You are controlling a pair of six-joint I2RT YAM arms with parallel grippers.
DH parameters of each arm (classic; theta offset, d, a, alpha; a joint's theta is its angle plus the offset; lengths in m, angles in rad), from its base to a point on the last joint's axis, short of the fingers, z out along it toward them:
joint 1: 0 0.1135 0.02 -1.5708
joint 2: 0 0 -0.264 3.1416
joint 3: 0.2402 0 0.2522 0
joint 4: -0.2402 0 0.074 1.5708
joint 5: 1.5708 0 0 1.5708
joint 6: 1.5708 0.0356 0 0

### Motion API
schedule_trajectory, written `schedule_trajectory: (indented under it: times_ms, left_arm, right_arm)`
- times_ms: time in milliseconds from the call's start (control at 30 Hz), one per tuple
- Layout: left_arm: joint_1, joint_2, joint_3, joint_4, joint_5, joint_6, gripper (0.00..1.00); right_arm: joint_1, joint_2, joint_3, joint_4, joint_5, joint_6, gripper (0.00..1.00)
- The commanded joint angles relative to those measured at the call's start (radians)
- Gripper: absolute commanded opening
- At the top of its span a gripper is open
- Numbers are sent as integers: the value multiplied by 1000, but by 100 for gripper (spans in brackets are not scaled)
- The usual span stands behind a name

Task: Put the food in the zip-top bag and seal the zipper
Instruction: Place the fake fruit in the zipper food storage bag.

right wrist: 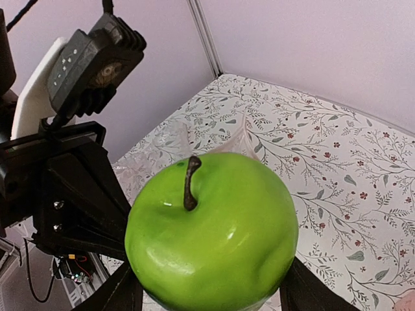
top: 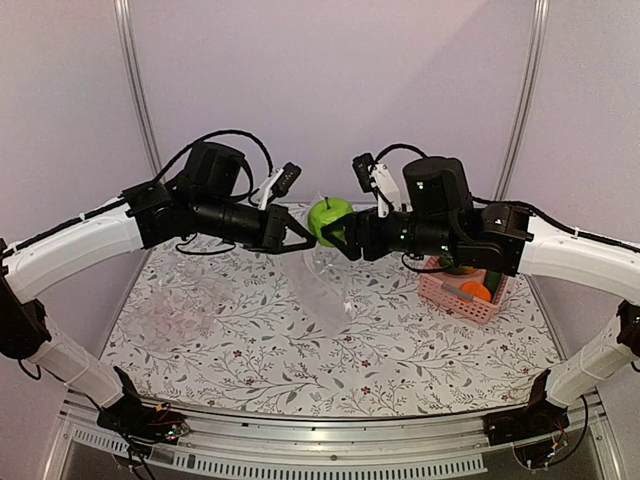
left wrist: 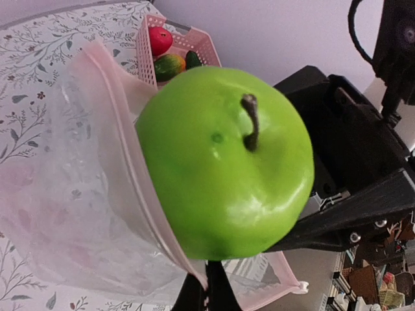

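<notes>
The right tool [top: 338, 236] clamps a smooth, glossy, round green apple [top: 330, 215] with a brown stem, its 2 fingers spread wide around the fruit. Facing it, the left tool [top: 300, 243] is pinched tight on the rim of the thin, see-through plastic bag [top: 325, 285], which hangs crinkled below both tools (its pink-tinted seal strip [left wrist: 110, 74] curves beside the apple). A pink slatted basket [top: 455, 292] sits behind the right tool. Open floral-print desk [top: 250, 340] lies below, with pale lilac walls behind.
</notes>
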Motion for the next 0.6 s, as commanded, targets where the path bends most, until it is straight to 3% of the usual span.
schedule_trajectory:
  times_ms: [0,567]
  left_arm:
    - [-14,-31,-7,77,33,4,0]
    - [-14,-31,-17,121,85,1,0]
  right_arm:
    - [4,32,-14,-53,-15,1,67]
    - [5,78,1,-85,-282,-86,67]
